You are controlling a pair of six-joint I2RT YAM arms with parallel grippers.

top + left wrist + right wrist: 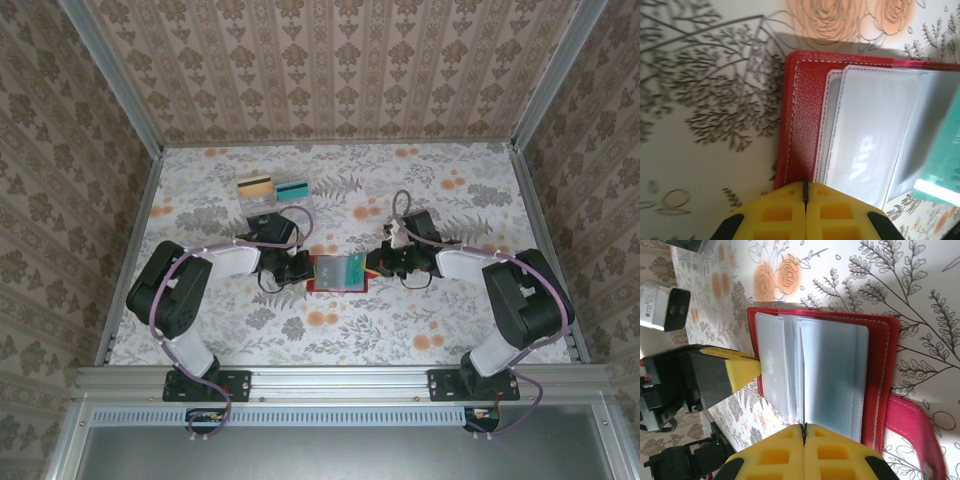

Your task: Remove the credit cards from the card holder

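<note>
**Two grippers work at the open wallet**

The wallet (pixel 880 370) lies open in the middle of the table (pixel 450 320), between the arms. The left gripper (pixel 805 192) is pressed together at the wallet's edge; I cannot tell if it holds anything. The right gripper (pixel 803 432) is pressed together too and seems to pinch a teal card (pixel 803 380) that stands up. The card (pixel 945 165) is raised over the wallet. A tan card (pixel 257 185) and another teal one (pixel 292 189) lie on the tray (pixel 265 205), well apart from the wallet. The card looks slippery and may slide free. A hard pull may drag the whole wallet along. The table has busy flowers, and papered walls (pixel 340 70) stand close on three sides.
</note>
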